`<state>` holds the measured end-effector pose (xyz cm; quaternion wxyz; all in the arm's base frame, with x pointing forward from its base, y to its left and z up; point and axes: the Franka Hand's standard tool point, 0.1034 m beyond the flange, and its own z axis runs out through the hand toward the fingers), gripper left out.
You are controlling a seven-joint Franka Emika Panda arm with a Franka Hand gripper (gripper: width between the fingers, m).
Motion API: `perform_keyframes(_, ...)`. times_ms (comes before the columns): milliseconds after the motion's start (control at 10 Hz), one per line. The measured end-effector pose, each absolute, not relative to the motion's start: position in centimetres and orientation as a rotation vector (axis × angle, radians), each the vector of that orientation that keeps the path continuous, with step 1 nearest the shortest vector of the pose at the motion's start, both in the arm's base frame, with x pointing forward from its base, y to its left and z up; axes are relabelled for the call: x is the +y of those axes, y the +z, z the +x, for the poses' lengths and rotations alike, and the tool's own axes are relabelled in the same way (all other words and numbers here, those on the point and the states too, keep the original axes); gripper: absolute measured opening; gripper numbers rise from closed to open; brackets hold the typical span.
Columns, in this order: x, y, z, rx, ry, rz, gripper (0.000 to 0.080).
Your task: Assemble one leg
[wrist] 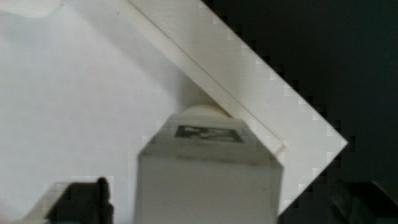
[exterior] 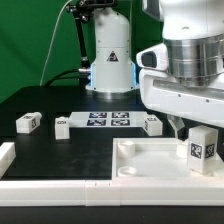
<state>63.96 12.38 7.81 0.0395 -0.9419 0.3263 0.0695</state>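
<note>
My gripper [exterior: 197,134] is open around a leg [exterior: 200,148], a small white block with a black-and-white tag on its face. The leg is upright over the right part of the large white panel [exterior: 150,162]. In the wrist view the leg [wrist: 210,165] is between my two dark fingertips [wrist: 80,203], its tag pointing at the panel's edge [wrist: 249,90]. Whether the leg's lower end touches the panel I cannot tell. Three more legs lie on the black table: two at the exterior view's left [exterior: 28,122] [exterior: 62,126] and one [exterior: 152,124] behind the panel.
The marker board [exterior: 108,120] lies between the spare legs. A white raised border [exterior: 12,158] runs along the front left. The robot's base [exterior: 110,60] stands at the back.
</note>
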Motion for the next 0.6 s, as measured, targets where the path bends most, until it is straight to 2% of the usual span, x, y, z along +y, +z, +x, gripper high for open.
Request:
perform_keyframes(200, 12.76, 8.12, 64.05, 0.571, 0.184, -3.028, 0.0648)
perform_keyframes(600, 12.63, 8.29, 64.25, 0.016, 0.09, -3.062, 0.0649)
